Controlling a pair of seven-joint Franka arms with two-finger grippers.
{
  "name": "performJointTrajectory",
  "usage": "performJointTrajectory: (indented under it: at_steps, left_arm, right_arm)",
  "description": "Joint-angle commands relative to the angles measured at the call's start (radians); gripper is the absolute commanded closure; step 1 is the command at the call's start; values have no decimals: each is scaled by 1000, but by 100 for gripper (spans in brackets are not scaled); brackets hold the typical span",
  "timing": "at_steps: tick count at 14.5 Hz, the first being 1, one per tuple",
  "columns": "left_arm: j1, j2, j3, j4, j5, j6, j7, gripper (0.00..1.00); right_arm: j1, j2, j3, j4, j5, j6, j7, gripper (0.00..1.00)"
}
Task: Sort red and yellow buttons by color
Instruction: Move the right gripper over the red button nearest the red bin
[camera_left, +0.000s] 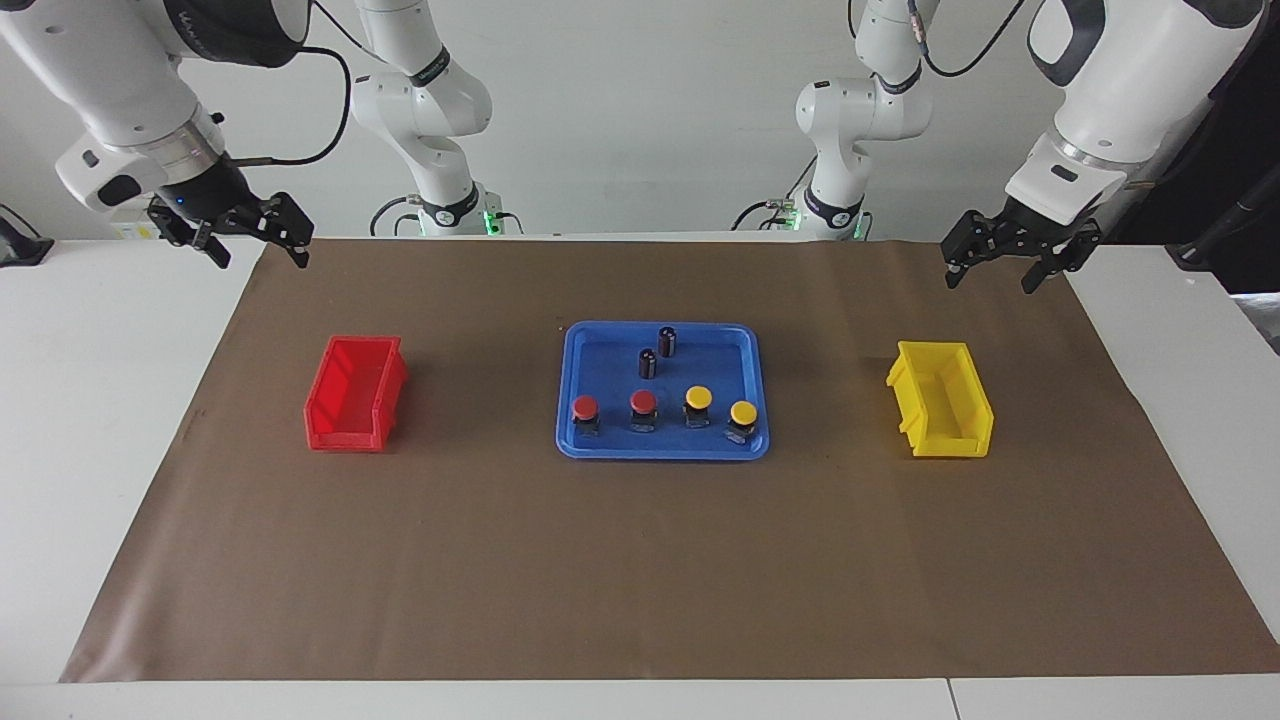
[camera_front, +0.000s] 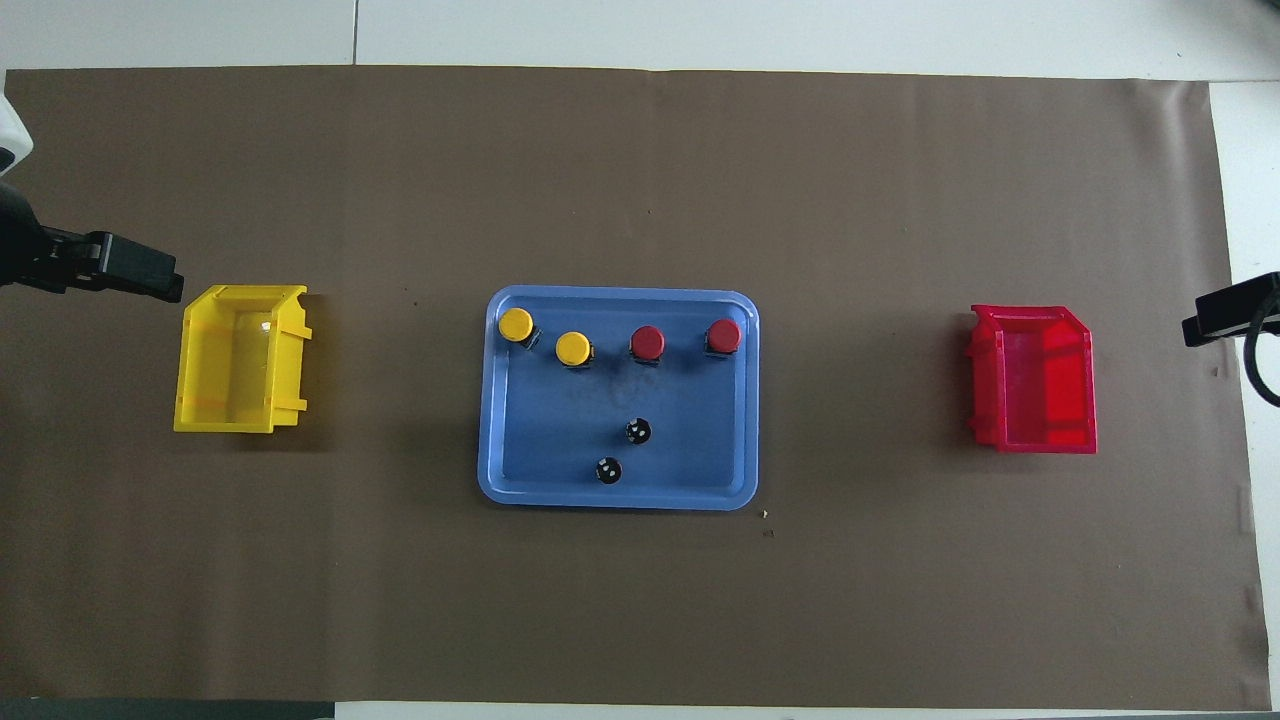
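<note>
In blue tray: 2 red buttons at 1 o'clock, 2 yellow buttons at 11; left gripper and right gripper open, empty.

no text can be read (the arm casings' lettering is illegible).

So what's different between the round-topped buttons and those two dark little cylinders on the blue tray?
The buttons carry wide red or yellow caps on dark blocky bases; the cylinders are dark all over and capless. The buttons stand four in a row, farther from the robots; the two cylinders stand nearer to them. All are upright on the blue tray, untouched.
</note>
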Motion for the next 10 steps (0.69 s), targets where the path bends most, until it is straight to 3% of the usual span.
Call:
performJointTrajectory:
  at_steps: [1, 6, 10]
  left_arm:
    - [9, -28, 0, -29, -17, -5, 17, 0]
    - [7, -28, -1, -29, -17, -6, 17, 0]
    - [7, -28, -1, -29, -17, -5, 17, 0]
  right_arm:
    - [0, -3, 3, -3, -11, -3, -8, 0]
    - [3, -8, 4, -9, -14, -2, -9, 0]
    - [0, 8, 53, 25, -24, -3, -5, 0]
